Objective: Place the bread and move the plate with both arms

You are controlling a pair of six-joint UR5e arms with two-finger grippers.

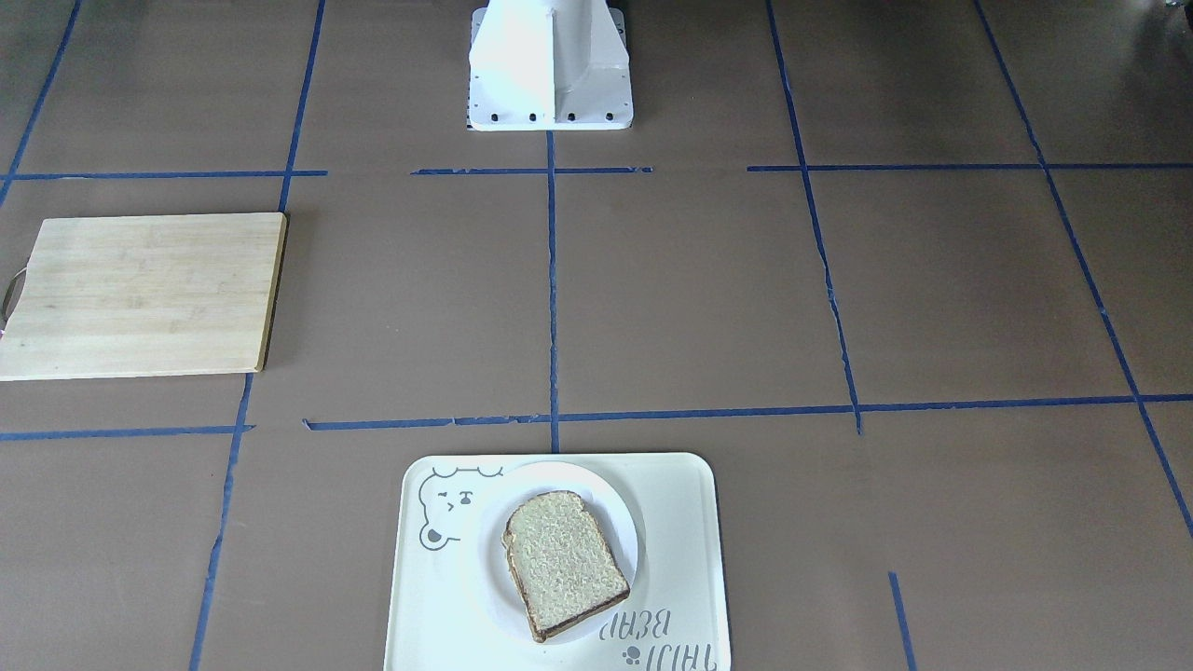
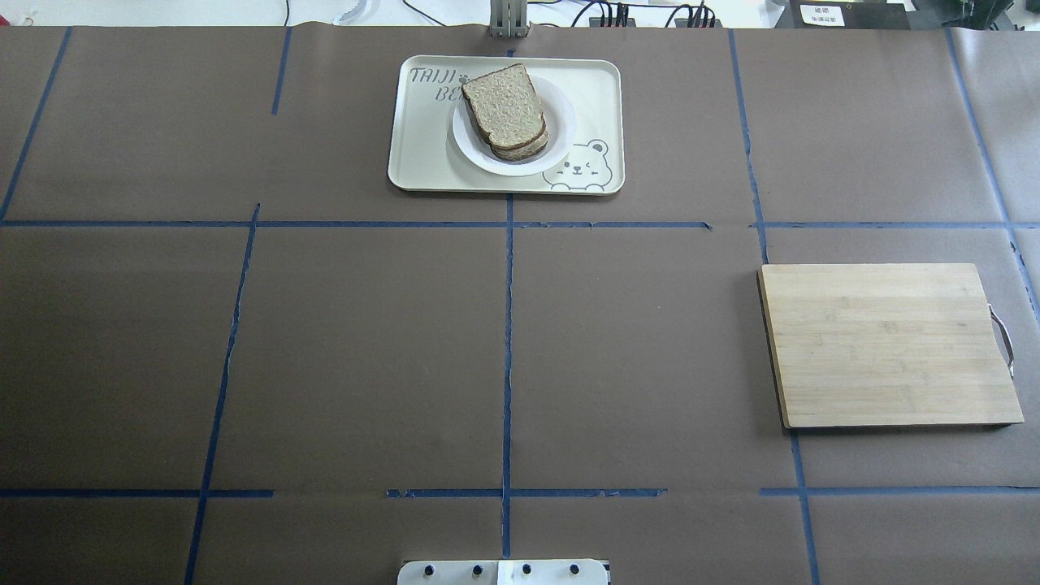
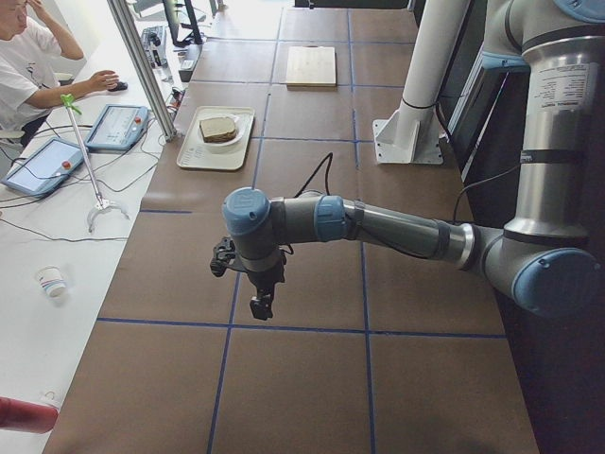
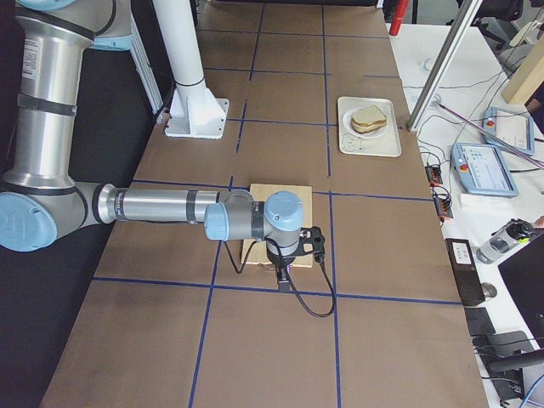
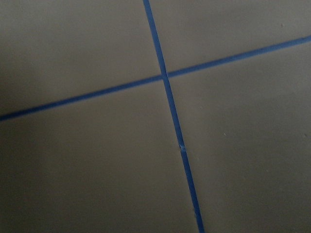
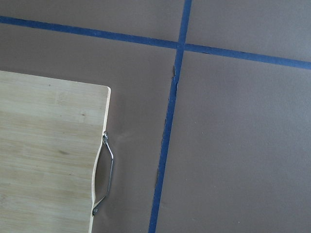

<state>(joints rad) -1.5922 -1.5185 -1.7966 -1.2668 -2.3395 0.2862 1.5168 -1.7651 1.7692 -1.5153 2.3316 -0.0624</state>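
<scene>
Left hand and right hand are hanging over the table at its opposite ends, showing only from the sides, so I cannot tell whether either is open or closed. The bread is lying askew on a second slice on the plate, which is sitting on the bear tray at the table's far edge. Any nudge is likely risking the stack sliding off. Brown paper with blue tape lines is covering the table; an operator is sitting beyond.
</scene>
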